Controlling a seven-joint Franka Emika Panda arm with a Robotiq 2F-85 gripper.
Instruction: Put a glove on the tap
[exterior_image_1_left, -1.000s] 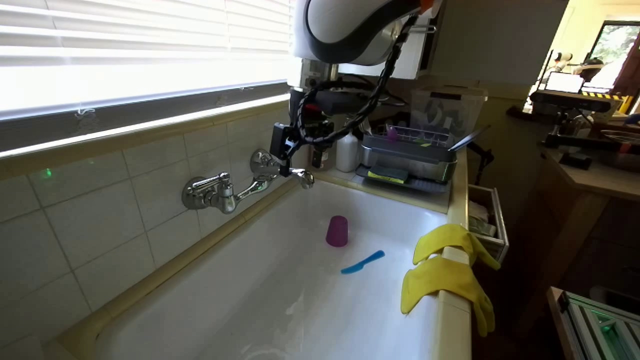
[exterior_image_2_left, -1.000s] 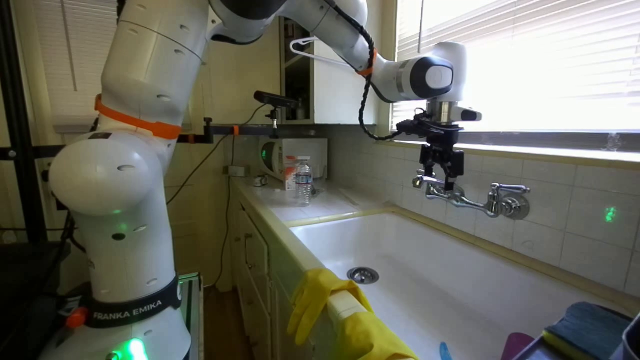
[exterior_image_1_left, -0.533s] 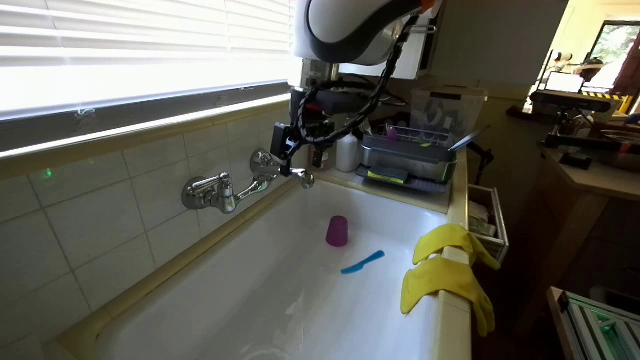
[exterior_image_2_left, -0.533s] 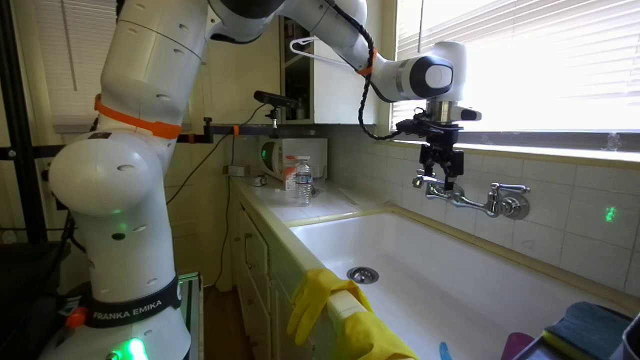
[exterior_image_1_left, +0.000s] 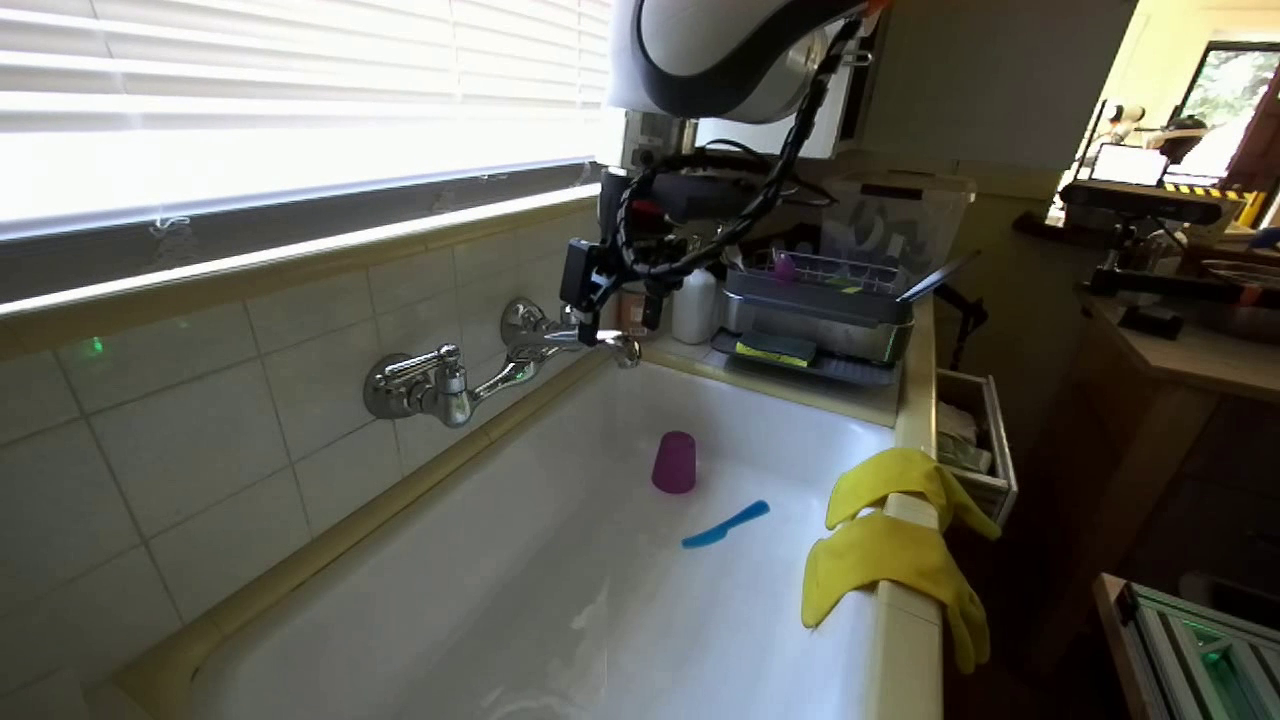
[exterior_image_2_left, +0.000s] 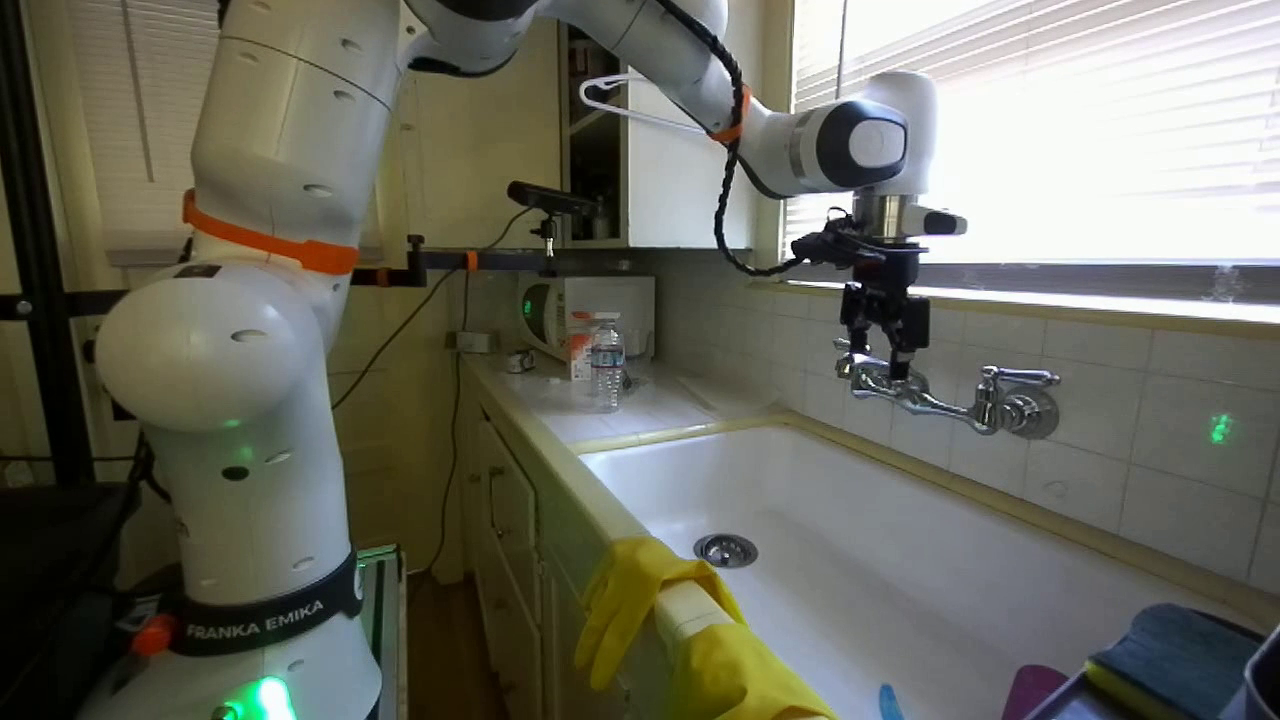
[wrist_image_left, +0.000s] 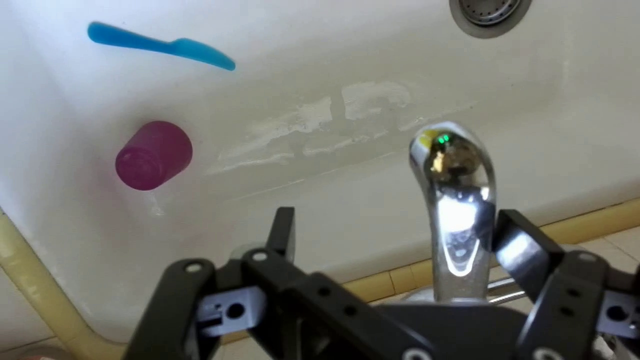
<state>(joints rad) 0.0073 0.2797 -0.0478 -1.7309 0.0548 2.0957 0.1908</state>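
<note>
1. The yellow gloves (exterior_image_1_left: 890, 555), rubbery, limp and matching, straddle the sink rim (exterior_image_1_left: 908, 650) at four o'clock in an exterior view, cuffs (exterior_image_1_left: 838, 580) on the inner side.
2. There, at nine o'clock, the mirror-bright chrome tap (exterior_image_1_left: 512, 372) is fixed to pale tiles (exterior_image_1_left: 180, 450).
3. In the wrist view a tapered purple cup (wrist_image_left: 154, 155) sits at nine o'clock, a slim blue knife (wrist_image_left: 160, 45) at ten.
4. The white arm (exterior_image_2_left: 285, 150) arches over from eight o'clock in an exterior view, wrist (exterior_image_2_left: 862, 150) pointing straight down.
5. The gripper (wrist_image_left: 397, 222) is spread wide; in the wrist view the spout (wrist_image_left: 459, 215) shows between its fingers (wrist_image_left: 527, 252), just beside the three o'clock one; contact cannot be told.
</note>
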